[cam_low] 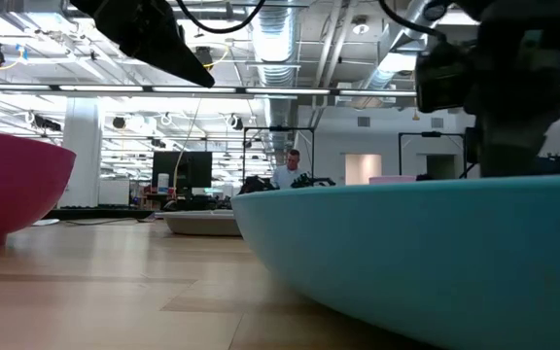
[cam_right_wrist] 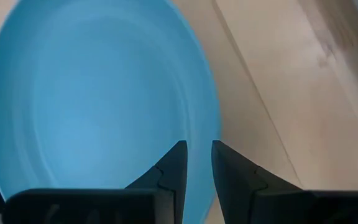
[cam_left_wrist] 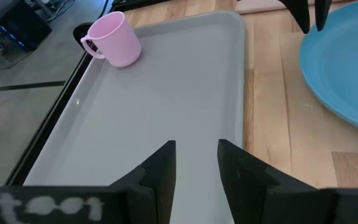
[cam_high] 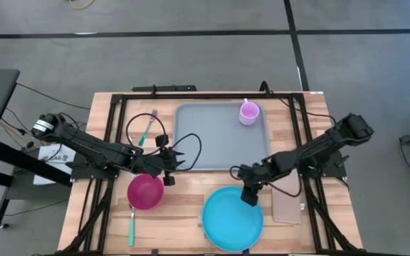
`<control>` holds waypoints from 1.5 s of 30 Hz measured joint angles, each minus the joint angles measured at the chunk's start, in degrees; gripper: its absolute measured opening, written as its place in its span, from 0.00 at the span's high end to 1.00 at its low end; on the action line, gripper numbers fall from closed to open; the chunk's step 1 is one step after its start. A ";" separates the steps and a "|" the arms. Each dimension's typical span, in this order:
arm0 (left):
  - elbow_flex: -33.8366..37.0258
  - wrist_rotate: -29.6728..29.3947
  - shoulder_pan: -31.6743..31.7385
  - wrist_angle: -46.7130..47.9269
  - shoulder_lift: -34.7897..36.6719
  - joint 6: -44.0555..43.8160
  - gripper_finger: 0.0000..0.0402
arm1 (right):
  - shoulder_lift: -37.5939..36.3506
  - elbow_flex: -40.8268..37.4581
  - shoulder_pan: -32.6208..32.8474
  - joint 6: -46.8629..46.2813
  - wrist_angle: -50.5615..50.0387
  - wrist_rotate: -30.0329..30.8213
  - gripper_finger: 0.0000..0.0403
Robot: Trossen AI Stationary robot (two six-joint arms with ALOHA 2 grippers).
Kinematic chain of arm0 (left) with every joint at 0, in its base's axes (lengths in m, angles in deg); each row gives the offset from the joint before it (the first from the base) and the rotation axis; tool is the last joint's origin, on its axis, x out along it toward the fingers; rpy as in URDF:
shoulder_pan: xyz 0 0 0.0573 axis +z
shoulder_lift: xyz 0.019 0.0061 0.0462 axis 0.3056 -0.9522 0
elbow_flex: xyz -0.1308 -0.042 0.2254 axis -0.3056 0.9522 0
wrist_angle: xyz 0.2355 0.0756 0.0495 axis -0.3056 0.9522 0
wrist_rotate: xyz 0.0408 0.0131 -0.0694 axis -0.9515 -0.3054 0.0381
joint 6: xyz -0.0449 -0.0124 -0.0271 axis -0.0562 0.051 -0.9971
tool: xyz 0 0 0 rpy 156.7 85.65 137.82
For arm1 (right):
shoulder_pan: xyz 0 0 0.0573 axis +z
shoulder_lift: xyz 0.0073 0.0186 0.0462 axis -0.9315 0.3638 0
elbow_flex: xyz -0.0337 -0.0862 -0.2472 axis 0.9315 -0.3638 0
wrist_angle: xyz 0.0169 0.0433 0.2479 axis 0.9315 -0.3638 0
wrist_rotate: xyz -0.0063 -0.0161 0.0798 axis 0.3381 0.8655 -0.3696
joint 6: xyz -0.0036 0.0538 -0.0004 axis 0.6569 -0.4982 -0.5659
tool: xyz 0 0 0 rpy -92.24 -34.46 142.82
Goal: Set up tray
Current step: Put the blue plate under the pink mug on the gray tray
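The pale grey-blue tray [cam_high: 216, 139] lies flat at the table's far middle, with a pink cup [cam_high: 248, 112] standing in its far right corner. My left gripper [cam_high: 182, 159] is open over the tray's near left part [cam_left_wrist: 166, 106] and holds nothing. The round bright-blue plate [cam_high: 233, 219] lies near the front edge. My right gripper [cam_high: 250, 196] points down at the plate's far rim with a narrow gap between its fingers [cam_right_wrist: 197, 155]. The tan napkin [cam_high: 287, 200] lies right of the plate. My right gripper comes at the plate's far rim [cam_right_wrist: 216, 127] from above, one finger over the plate's inside and one at its outer edge. I cannot tell whether the fingers touch the rim. The plate lies flat on the table.
A magenta bowl [cam_high: 145, 190] stands left of the plate, just near my left gripper. One green utensil [cam_high: 131, 226] lies near the bowl and another [cam_high: 146, 131] left of the tray. A black frame [cam_high: 112, 142] borders the table. A person [cam_low: 292, 167] shows far off in the room.
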 joint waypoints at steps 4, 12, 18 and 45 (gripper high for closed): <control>0.00 0.00 0.00 0.11 -0.01 -0.01 0.73 | 1.18 1.14 -0.95 2.61 -0.21 0.03 0.83; 0.00 0.31 0.00 0.13 -0.01 -0.01 0.73 | 1.11 1.57 -2.05 3.20 -4.60 0.27 0.83; 0.00 0.33 0.00 0.13 -0.01 -0.03 0.73 | 1.11 1.57 -1.99 3.29 -3.95 0.25 0.83; 0.02 0.31 0.00 0.13 -0.01 -0.05 0.73 | 9.56 1.52 -2.75 -1.14 2.53 -1.82 0.98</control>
